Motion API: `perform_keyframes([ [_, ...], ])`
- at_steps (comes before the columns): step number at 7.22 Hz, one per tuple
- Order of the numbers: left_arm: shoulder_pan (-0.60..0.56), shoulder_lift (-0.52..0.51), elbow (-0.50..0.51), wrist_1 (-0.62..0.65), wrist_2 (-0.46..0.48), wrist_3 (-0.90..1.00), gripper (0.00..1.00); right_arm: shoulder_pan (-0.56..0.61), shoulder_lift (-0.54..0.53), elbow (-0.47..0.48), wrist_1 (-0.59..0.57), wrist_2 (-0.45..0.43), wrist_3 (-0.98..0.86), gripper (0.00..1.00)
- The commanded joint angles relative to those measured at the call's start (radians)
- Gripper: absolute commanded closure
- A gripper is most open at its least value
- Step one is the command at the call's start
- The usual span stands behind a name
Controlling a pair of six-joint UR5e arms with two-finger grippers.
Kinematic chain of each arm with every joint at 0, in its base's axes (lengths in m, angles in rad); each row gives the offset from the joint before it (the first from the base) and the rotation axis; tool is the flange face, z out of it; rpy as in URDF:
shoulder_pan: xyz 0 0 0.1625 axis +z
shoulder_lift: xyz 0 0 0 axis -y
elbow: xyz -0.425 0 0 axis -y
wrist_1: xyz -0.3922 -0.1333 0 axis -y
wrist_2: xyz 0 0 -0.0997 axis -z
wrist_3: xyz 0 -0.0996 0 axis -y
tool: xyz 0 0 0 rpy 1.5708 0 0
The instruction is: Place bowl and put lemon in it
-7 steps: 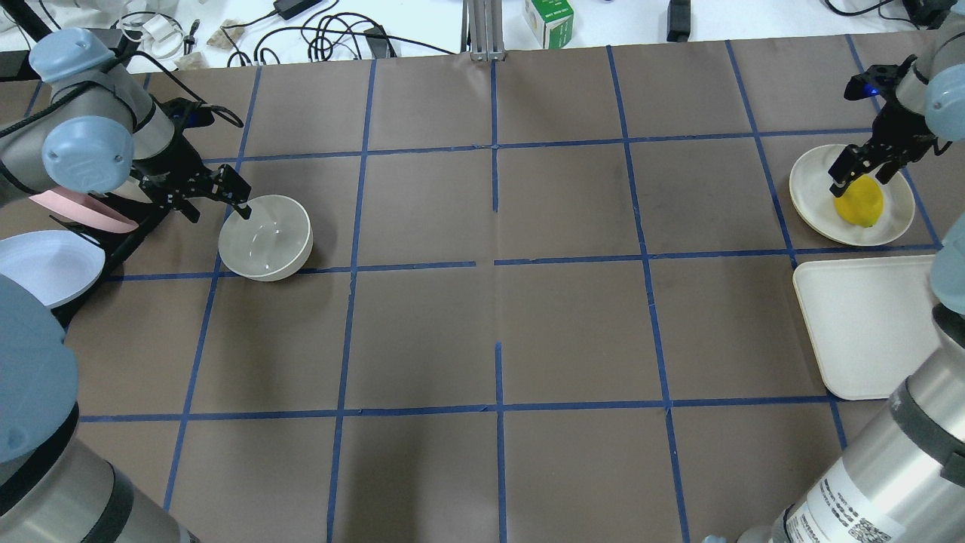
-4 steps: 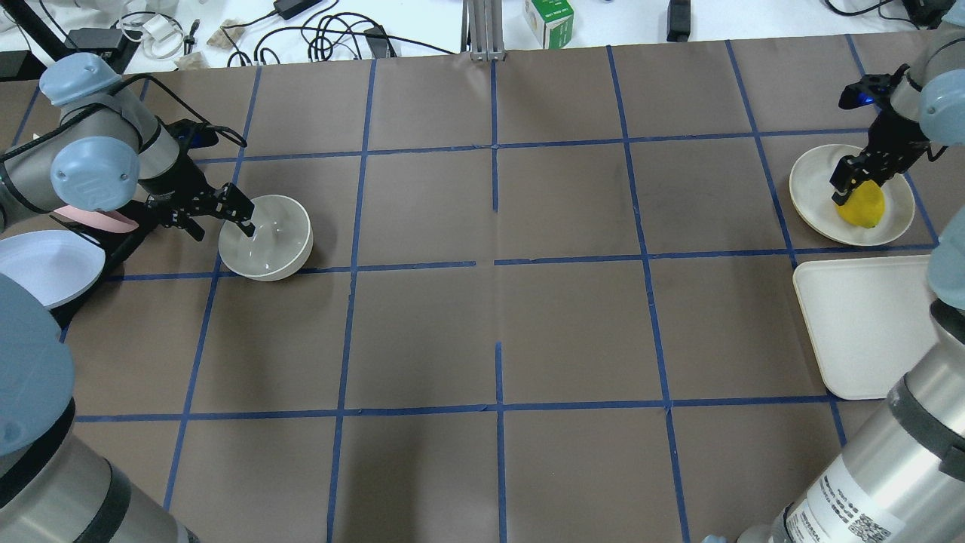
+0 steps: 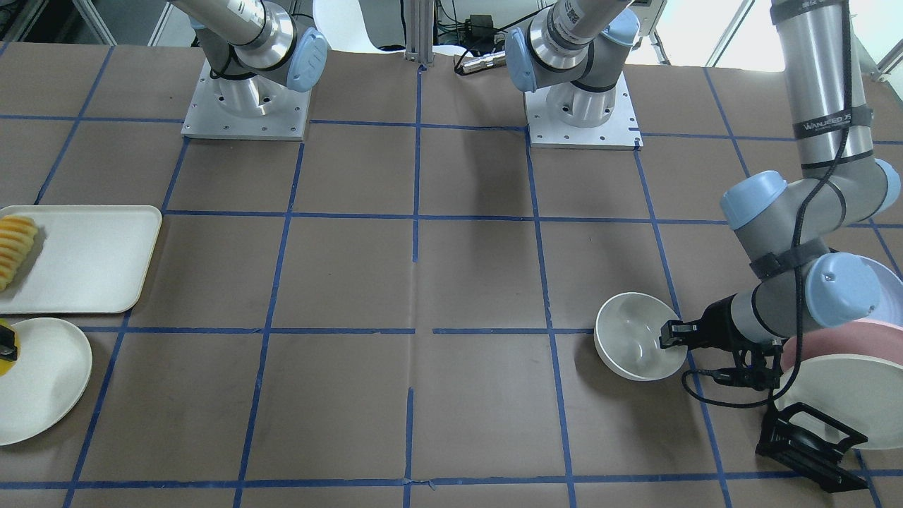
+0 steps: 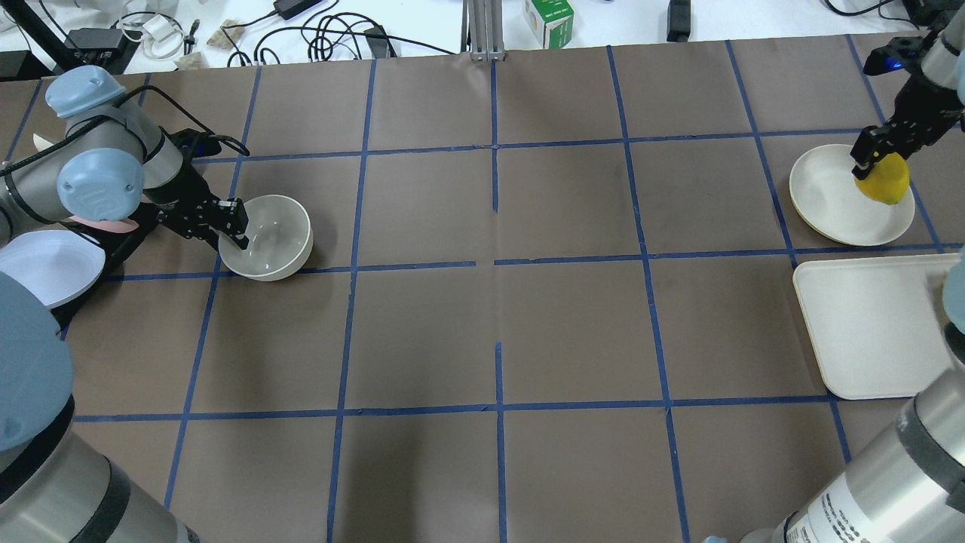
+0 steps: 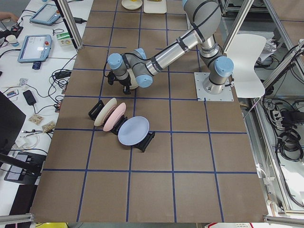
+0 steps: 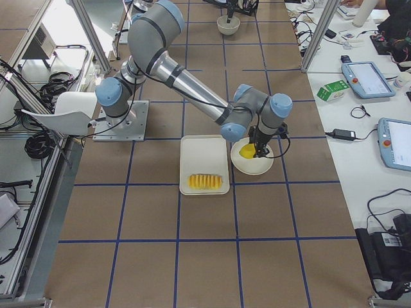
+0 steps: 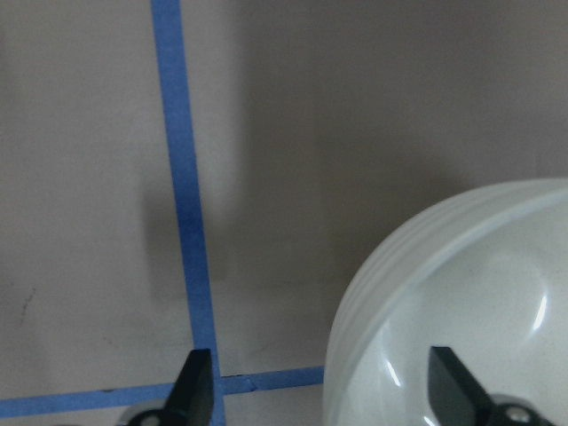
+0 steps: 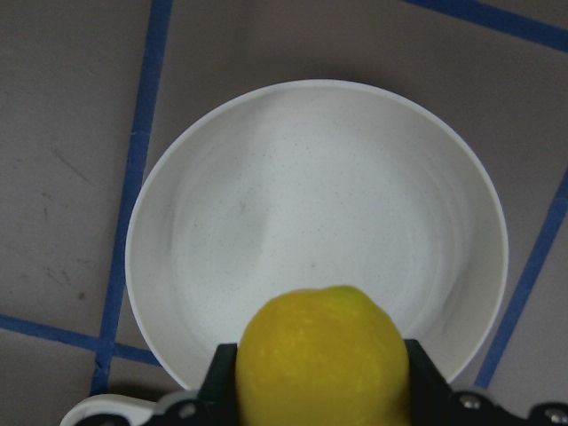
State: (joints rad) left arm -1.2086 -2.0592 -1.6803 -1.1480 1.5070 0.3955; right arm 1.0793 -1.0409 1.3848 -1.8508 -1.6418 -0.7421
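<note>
Lemon (image 8: 324,351) clamped in right end effector (image 4: 874,161), left end effector (image 7: 324,388) straddling bowl (image 4: 275,240) rim

Your overhead camera looks forward and down from behind the robot (image 4: 45,467); the front-facing one faces it steeply from across the table (image 3: 353,282). Both take in the bowl (image 4: 275,241) and the round plate (image 4: 825,196). Your two side cameras look along the table from either end. Each wrist camera sits close: left on the bowl, right over the lemon (image 8: 324,355) and plate.
</note>
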Motion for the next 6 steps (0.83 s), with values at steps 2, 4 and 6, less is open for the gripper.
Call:
perform_keyframes([
  [2,-0.025,0.053,-0.006,-0.047,-0.063,-0.036,1.00,0.042,-0.149,0.000,0.143,0.025,0.107,0.82],
  [4,-0.066,0.097,-0.007,-0.075,-0.129,-0.118,1.00,0.072,-0.209,0.011,0.176,0.025,0.156,0.82],
  [6,-0.180,0.128,-0.009,-0.102,-0.222,-0.241,1.00,0.135,-0.263,0.013,0.231,0.027,0.274,0.83],
])
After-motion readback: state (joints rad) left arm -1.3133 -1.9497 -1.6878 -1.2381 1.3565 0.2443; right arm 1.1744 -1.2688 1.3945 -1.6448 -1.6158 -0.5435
